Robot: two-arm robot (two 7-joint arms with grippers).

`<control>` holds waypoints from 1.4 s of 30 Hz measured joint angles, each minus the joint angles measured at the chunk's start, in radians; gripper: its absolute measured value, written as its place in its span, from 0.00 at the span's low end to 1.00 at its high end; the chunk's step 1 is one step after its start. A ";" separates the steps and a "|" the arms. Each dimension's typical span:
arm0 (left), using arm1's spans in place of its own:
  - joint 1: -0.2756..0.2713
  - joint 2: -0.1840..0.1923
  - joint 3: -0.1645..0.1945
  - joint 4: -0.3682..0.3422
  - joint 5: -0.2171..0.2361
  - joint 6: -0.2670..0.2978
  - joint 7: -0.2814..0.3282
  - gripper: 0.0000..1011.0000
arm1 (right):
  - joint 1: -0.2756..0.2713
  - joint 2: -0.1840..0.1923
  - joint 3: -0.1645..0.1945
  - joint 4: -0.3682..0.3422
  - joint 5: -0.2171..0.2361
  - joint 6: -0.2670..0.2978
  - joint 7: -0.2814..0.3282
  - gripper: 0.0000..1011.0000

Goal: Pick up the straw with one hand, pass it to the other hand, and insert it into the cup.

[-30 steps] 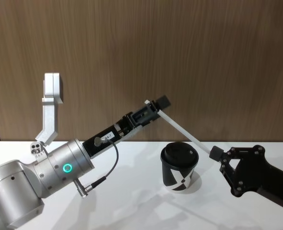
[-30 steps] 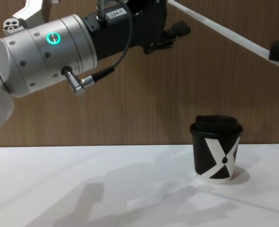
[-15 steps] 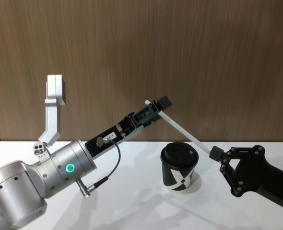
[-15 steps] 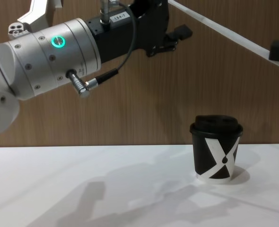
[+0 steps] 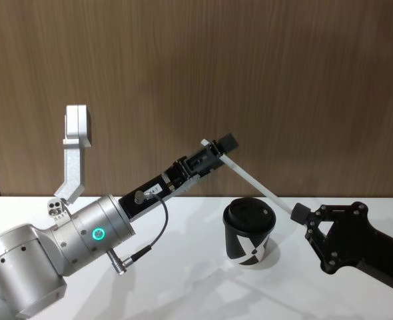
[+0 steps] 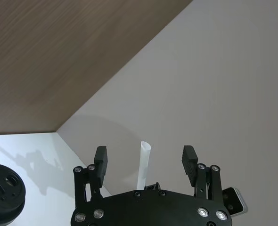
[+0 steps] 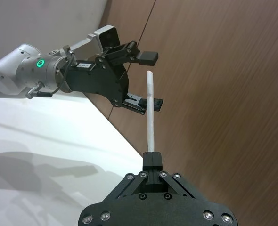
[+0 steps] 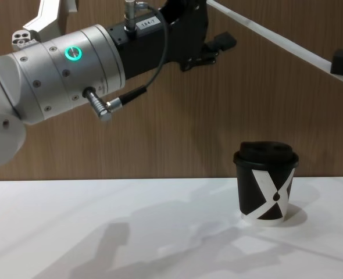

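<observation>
The white straw [image 5: 256, 181] slants up over the table, above and behind the black cup [image 5: 248, 233] with the white X pattern. My right gripper [image 5: 296, 213] is shut on the straw's lower end, to the right of the cup. In the right wrist view the straw [image 7: 150, 113] rises straight out of the shut fingers. My left gripper [image 5: 218, 150], on the silver green-lit wrist, stands open around the straw's upper end. The left wrist view shows the straw [image 6: 143, 162] midway between the spread fingers [image 6: 100, 160], touching neither. The cup [image 8: 267, 181] stands upright with its lid on.
A brown wooden wall stands close behind the white table [image 5: 183, 287]. A dark cable with a metal plug [image 5: 126, 257] hangs from the left wrist. The left arm's thick silver body [image 5: 43, 260] fills the table's left side.
The left arm's silver wrist has shifted slightly right. Its open gripper stays at the straw's upper end. The right gripper, straw and cup have not moved.
</observation>
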 joint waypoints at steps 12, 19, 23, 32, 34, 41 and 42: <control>-0.001 0.000 0.001 0.002 -0.001 -0.002 0.001 0.71 | 0.000 0.000 0.000 0.000 0.000 0.000 0.000 0.00; -0.001 0.000 0.001 0.002 -0.002 -0.002 0.001 0.50 | 0.000 0.000 0.000 0.000 0.000 0.000 0.000 0.00; -0.001 0.000 0.001 0.003 -0.002 -0.002 0.001 0.37 | 0.000 0.000 0.000 0.000 0.000 0.000 0.000 0.00; -0.001 0.000 0.001 0.003 -0.002 -0.002 0.001 0.07 | 0.000 0.000 0.000 0.000 0.000 0.000 0.000 0.00; -0.001 0.000 0.001 0.003 -0.002 -0.002 0.001 0.04 | 0.000 0.000 0.000 0.000 0.000 0.000 0.000 0.00; -0.001 0.000 0.001 0.003 -0.002 -0.002 0.001 0.01 | 0.000 0.000 0.000 0.000 0.000 0.000 0.000 0.00; -0.001 0.000 0.001 0.003 -0.002 -0.002 0.001 0.01 | 0.000 0.000 0.000 0.000 0.000 0.000 0.000 0.00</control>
